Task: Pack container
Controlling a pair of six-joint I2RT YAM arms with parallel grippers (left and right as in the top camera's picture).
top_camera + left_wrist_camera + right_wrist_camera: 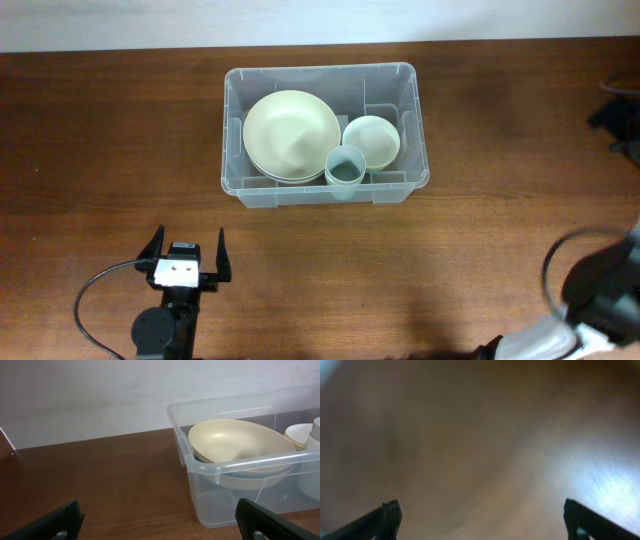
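The container (pixel 320 70) holds a large bowl (pixel 291 135), a small bowl (pixel 371 140) and a cup (pixel 345 166); packing looks finished, with the left gripper (pixel 189 242) and right gripper (pixel 480 505) both spread, empty

Table (pixel 100 130): dark red-brown wood, fine streaked grain. Container (pixel 300 192): clear, colourless plastic; inside it, large bowl (pixel 291 135) pale cream, small bowl (pixel 371 140) creamy white, cup (pixel 345 166) pale grey-blue. Left claw (pixel 189 240): black fingers, white block behind them; wall (pixel 100 395) plain off-white.
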